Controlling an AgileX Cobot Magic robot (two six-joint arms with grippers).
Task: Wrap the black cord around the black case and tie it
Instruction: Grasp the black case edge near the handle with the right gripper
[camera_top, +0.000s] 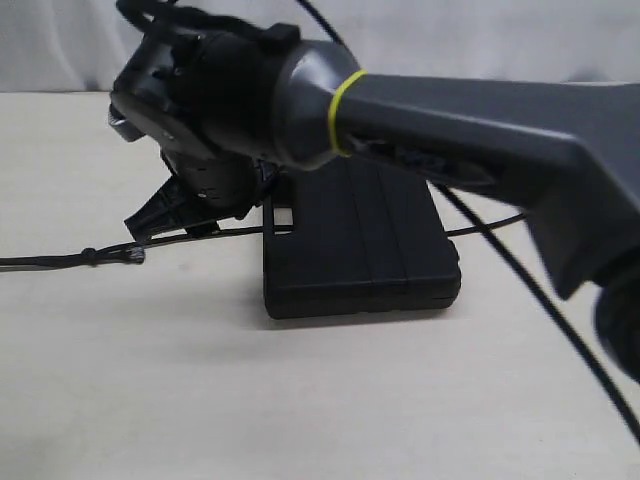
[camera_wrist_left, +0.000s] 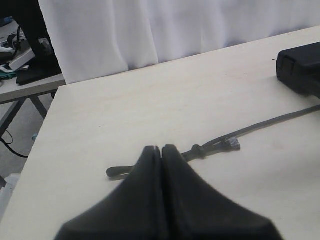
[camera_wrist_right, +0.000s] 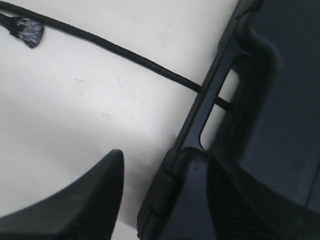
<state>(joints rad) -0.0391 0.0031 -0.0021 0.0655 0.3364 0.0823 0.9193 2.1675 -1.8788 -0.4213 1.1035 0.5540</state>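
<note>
white curtain (camera_wrist_left: 175, 30) hung behind the pale counter (camera_top: 300, 400), where the black case (camera_top: 370, 240) lay flat. the black cord (camera_wrist_right: 135, 59) ran across the counter and under the case's handle (camera_wrist_right: 211, 95), its frayed tip (camera_wrist_right: 31, 32) lying close by. the right pincer (camera_wrist_right: 155, 165) stood spread at the handle edge; the left pincer (camera_wrist_left: 161, 148) was pressed together above the cord
</note>
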